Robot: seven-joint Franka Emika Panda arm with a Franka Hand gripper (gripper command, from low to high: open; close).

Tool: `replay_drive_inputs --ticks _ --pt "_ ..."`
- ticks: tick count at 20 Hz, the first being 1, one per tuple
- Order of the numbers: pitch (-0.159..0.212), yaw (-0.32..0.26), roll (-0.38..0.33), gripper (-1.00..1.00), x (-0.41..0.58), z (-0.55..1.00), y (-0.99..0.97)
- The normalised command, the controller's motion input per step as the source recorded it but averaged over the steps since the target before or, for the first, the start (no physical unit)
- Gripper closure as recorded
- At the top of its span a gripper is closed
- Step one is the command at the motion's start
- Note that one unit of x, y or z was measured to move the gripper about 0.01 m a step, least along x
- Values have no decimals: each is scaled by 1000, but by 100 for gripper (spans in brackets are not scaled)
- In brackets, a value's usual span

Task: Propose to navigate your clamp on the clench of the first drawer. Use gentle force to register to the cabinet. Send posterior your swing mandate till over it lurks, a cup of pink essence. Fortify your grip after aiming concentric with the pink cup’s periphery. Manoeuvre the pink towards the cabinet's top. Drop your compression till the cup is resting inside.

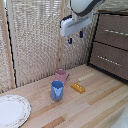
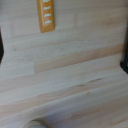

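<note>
The clamp (image 1: 76,39), jaws apparently spread and empty, hangs high; misaligned descent could topple the pink cup (image 1: 61,75).

Two views: one wide, one straight down.
Exterior view stands back, facing the pincer (image 1: 75,38) above the worktop (image 1: 95,100); wrist view looks down closely, sharing the yellow block (image 2: 46,15).

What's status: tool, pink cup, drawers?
Tool open, empty, high above tabletop, near cabinet. Pink cup upright on wood tabletop, ungrasped. Blue cup and yellow block close beside it. Visible drawers look closed.
</note>
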Motion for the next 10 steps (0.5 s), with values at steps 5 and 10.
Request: replay_drive_inputs --ticks 5,10 --pt "-99 127 -343 -100 -27 0 -293" --pt "-40 90 -369 -100 0 0 -285"
